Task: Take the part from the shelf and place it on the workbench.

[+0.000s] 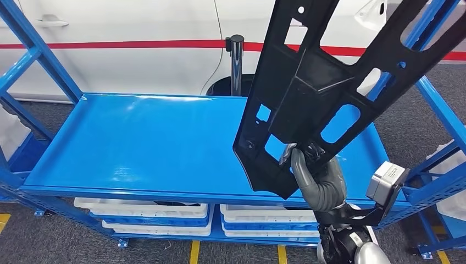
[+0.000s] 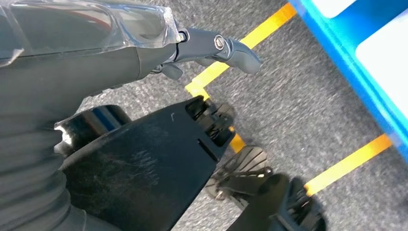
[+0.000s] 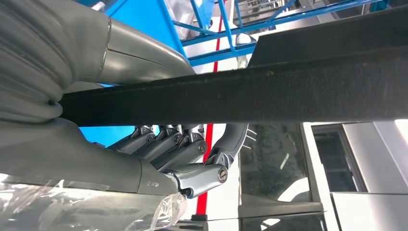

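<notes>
The right hand's fingers (image 3: 166, 147) are curled around the lower edge of the black part (image 1: 324, 82), with the thumb on the opposite face, so the right hand (image 1: 317, 179) grips the part firmly. The part is a long, flat black panel with several cut-out openings; it is held clear of the blue shelf (image 1: 154, 143), tilted upward and away from the hand, above the shelf's right front corner. The left hand (image 2: 211, 48) hangs over grey floor with yellow floor lines (image 2: 250, 36); its fingers are extended and apart, holding nothing. White bins (image 1: 148, 212) sit on the lower level beneath the shelf's front edge. A white car (image 1: 137, 44) with a red barrier belt in front of it stands behind the shelf's rear edge, with a black post (image 1: 235, 63) just beside it.
</notes>
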You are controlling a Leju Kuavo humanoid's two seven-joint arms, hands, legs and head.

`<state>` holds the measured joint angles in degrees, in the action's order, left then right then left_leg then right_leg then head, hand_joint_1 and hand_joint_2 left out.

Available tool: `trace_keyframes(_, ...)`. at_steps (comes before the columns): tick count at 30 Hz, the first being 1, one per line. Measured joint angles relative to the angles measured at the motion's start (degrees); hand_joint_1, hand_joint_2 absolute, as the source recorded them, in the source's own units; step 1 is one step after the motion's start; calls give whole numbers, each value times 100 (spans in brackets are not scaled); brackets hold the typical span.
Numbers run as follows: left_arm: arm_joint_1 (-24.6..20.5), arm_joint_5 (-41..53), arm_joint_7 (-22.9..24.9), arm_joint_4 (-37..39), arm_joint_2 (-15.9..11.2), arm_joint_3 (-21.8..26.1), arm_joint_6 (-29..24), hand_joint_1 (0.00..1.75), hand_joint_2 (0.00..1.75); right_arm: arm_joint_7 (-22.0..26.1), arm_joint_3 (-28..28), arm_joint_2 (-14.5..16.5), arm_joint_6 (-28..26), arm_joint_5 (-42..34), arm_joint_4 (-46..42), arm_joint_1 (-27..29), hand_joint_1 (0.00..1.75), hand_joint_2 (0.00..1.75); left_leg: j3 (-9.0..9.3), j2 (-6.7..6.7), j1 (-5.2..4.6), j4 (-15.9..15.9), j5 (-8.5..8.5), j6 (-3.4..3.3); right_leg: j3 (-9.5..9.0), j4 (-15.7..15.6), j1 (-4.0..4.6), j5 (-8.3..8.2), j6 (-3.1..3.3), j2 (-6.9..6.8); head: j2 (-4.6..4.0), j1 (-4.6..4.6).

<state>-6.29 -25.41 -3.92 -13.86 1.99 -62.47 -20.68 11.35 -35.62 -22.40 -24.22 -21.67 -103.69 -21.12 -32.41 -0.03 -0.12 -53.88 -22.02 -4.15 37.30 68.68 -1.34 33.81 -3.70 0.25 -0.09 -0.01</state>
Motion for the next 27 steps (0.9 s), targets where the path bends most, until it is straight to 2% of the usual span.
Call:
trace_keyframes(1, 1, 2, 15, 0, 1, 0, 1, 0, 175, 0, 3, 0, -13, 9, 0, 17, 175, 175, -56, 1, -6, -4, 42, -3, 51, 267, 0, 109, -12, 0, 0, 1)
trace_keyframes(2, 2, 7, 31, 0, 2, 0, 2, 0, 175, 0, 8, 0, -27, 15, 0, 30, 175, 175, -110, 0, -10, -9, 83, 0, -2, 318, 0, 95, -19, 0, 0, 2)
trace_keyframes(3, 2, 15, 44, 0, 2, 0, 6, 0, 175, 0, 15, 0, -43, 18, 0, 38, 175, 175, -161, -1, -9, -15, 122, 10, -173, 122, -1, -27, -20, -1, 0, 2)
trace_keyframes(5, -1, 40, 64, 0, 5, -1, 16, 0, 175, -1, 35, 0, -69, 18, -8, 41, 175, 175, -247, 1, -8, -39, 192, 52, -749, -757, 0, -316, -17, -35, 0, 4)
trace_keyframes(6, -3, 48, 72, 0, 7, -2, 20, 0, 175, -1, 46, 1, -78, 17, -19, 41, 175, 175, -275, 8, -12, -48, 228, 83, -977, -1134, 14, -413, 3, -53, 0, -1)
trace_keyframes(7, -5, 52, 79, -1, 8, -2, 22, 0, 175, -2, 58, 2, -82, 15, -31, 40, 175, 175, -292, 16, -20, -58, 263, 116, -1115, -1390, 26, -453, 28, -66, 0, -3)
trace_keyframes(8, -6, 50, 83, -1, 11, -2, 22, 0, 175, -3, 67, 5, -86, 12, -48, 40, 175, 175, -302, 28, -24, -59, 305, 148, -1142, -1482, 42, -458, 61, -63, 0, -7)
trace_keyframes(10, -4, 45, 90, -2, 14, -3, 23, 0, 175, -15, 83, 12, -89, 5, -69, 38, 175, 175, -325, 44, -15, -55, 366, 219, -1064, -1477, 45, -544, 145, -33, 0, -9)
trace_keyframes(11, -1, 40, 94, -2, 16, -4, 24, 0, 175, -22, 86, 14, -92, 2, -80, 37, 175, 175, -363, 46, -3, -103, 294, 254, -1013, -1475, 40, -600, 188, -19, 0, -11)
trace_keyframes(12, 2, 39, 97, -2, 17, -5, 27, 0, 175, -31, 90, 14, -97, 1, -86, 35, 175, 175, -428, 45, 6, -247, 112, 289, -950, -1481, 31, -668, 229, -9, 0, -16)
trace_keyframes(13, 3, 37, 103, -2, 19, -7, 30, 0, 175, -36, 95, 17, -102, 2, -91, 35, 175, 175, -527, 42, 21, -534, -177, 318, -868, -1482, 23, -741, 257, 8, 0, -22)
trace_keyframes(15, 2, 35, 120, -1, 21, -9, 34, 0, 175, -43, 108, 22, -121, 8, -99, 38, 175, 175, -740, 39, 32, -1365, -776, 360, -678, -1478, 25, -888, 280, 55, 0, -33)
trace_keyframes(16, -1, 32, 128, -1, 21, -9, 35, 0, 175, -45, 112, 26, -140, 24, -102, 40, 175, 175, -789, 38, 33, -1720, -922, 367, -580, -1476, 28, -962, 280, 78, 0, -34)
trace_keyframes(17, -3, 28, 133, -1, 21, -9, 35, 0, 175, -46, 115, 27, -165, 49, -104, 41, 175, 175, -752, 37, 32, -1897, -925, 361, -487, -1474, 31, -1031, 277, 97, 0, -34)
trace_keyframes(18, -6, 24, 135, -2, 22, -9, 35, 0, 175, -50, 117, 28, -194, 86, -106, 42, 175, 175, -610, 35, 28, -1851, -816, 343, -398, -1473, 37, -1100, 270, 115, 0, -34)
trace_keyframes(19, -12, 20, 135, -2, 22, -10, 35, 0, 175, -57, 120, 29, -223, 128, -108, 42, 175, 175, -361, 29, 20, -1581, -667, 310, -317, -1472, 42, -1167, 260, 134, 0, -34)
trace_keyframes(20, -24, 18, 136, -2, 21, -10, 35, 0, 175, -68, 124, 30, -249, 164, -116, 39, 175, 175, -16, 6, 4, -1145, -568, 260, -250, -1470, 43, -1230, 245, 147, 0, -33)
trace_keyframes(21, -40, 18, 136, -2, 21, -11, 34, 0, 175, -80, 128, 30, -268, 196, -127, 37, 175, 175, 357, -17, -19, -613, -555, 204, -200, -1468, 49, -1286, 222, 155, 0, -34)
trace_keyframes(22, -55, 17, 136, -2, 21, -11, 34, 0, 175, -90, 131, 31, -281, 217, -139, 35, 175, 175, 640, -38, -42, -199, -580, 164, -176, -1478, 47, -1344, 195, 153, 0, -30)
trace_keyframes(23, -64, 17, 135, -2, 22, -11, 33, 0, 175, -99, 133, 32, -287, 231, -151, 34, 175, 175, 814, -54, -68, 80, -621, 134, -168, -1491, 38, -1398, 161, 147, 0, -30)
trace_keyframes(24, -67, 15, 138, -2, 25, -10, 33, 0, 175, -105, 135, 33, -289, 240, -157, 34, 175, 175, 862, -52, -88, 203, -630, 116, -165, -1512, 31, -1453, 124, 143, 0, -33)
trace_keyframes(25, -64, 15, 140, -2, 29, -10, 33, 0, 175, -114, 137, 31, -291, 246, -160, 35, 175, 175, 811, -43, -84, 203, -569, 95, -155, -1531, 21, -1495, 88, 138, 0, -36)
trace_keyframes(26, -61, 14, 142, -2, 35, -10, 34, 0, 175, -121, 138, 29, -295, 249, -163, 35, 175, 175, 755, -30, -80, 219, -504, 56, -118, -1504, 15, -1455, 62, 126, 0, -44)
trace_keyframes(27, -59, 14, 144, -3, 41, -10, 34, 0, 175, -127, 139, 27, -299, 252, -167, 38, 175, 175, 684, -17, -68, 231, -430, 10, -52, -1388, 14, -1295, 43, 105, 0, -42)
